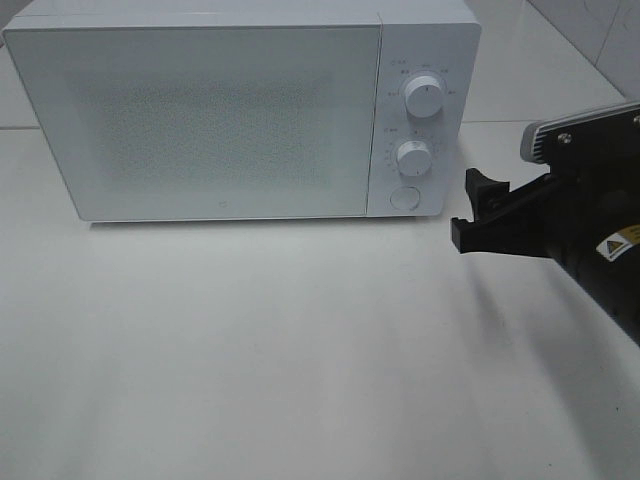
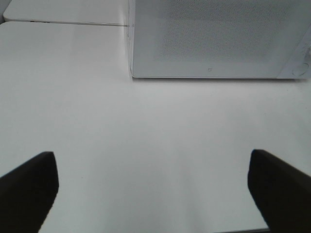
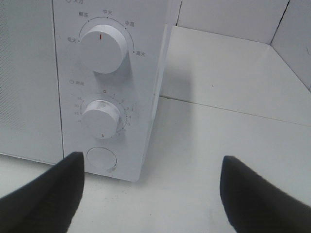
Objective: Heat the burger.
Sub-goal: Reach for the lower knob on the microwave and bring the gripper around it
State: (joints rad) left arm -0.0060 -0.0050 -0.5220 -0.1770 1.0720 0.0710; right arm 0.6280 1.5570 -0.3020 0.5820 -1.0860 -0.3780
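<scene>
Far left: left gripper (image 2: pixel 151 160) spread wide over the bare white table (image 2: pixel 146 126), nothing between its black fingers (image 2: pixel 29 187), turned toward the lower front edge of a white microwave (image 2: pixel 209 39); outside the exterior high view.

Centre: microwave standing on the table, door (image 1: pixel 200 120) shut, speckled frosted window opaque. No sight of the burger in any view; impossible to tell whether it lies behind that door.

Right of the door: control panel with upper knob (image 1: pixel 424 98), lower knob (image 1: pixel 412 157) under it, and round button (image 1: pixel 404 197) lowest.

Far right: right gripper (image 1: pixel 468 208) near the microwave's right front corner, apart from it, pointed toward the panel, jaws wide and empty, above the table.
</scene>
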